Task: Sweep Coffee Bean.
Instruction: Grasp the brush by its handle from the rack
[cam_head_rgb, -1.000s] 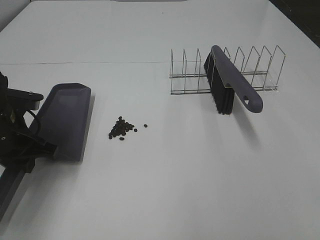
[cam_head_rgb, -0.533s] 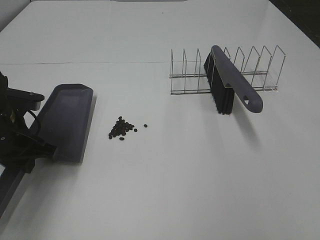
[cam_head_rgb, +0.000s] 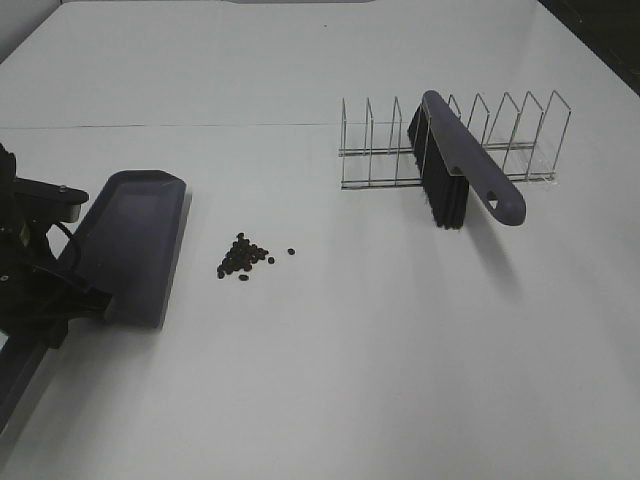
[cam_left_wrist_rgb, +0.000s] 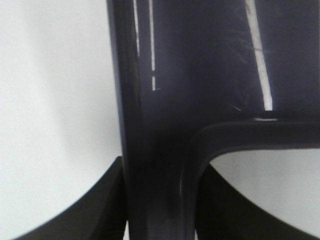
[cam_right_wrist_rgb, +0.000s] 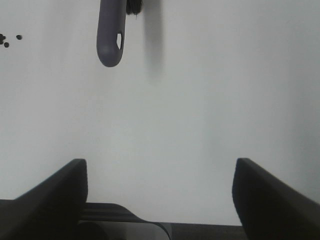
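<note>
The coffee bean cluster (cam_head_rgb: 243, 259) lies on the white table left of centre, with one stray bean just to its right. A dark purple dustpan (cam_head_rgb: 135, 245) sits to the left of the beans, its long edge facing them across a small gap. My left gripper (cam_head_rgb: 85, 292) is shut on the dustpan's handle (cam_left_wrist_rgb: 155, 150), with a black finger on either side. A purple brush (cam_head_rgb: 460, 170) with black bristles rests in a wire rack (cam_head_rgb: 510, 140) at the right. My right gripper (cam_right_wrist_rgb: 160, 195) stands open and empty, short of the brush handle (cam_right_wrist_rgb: 111, 32).
The wire rack has several upright dividers and stands behind and right of the beans. A faint seam (cam_head_rgb: 200, 126) crosses the table's far half. The left arm's black body (cam_head_rgb: 25, 300) fills the table's left edge.
The dustpan is about where it was a second ago. Beans, brush and rack have not moved.
</note>
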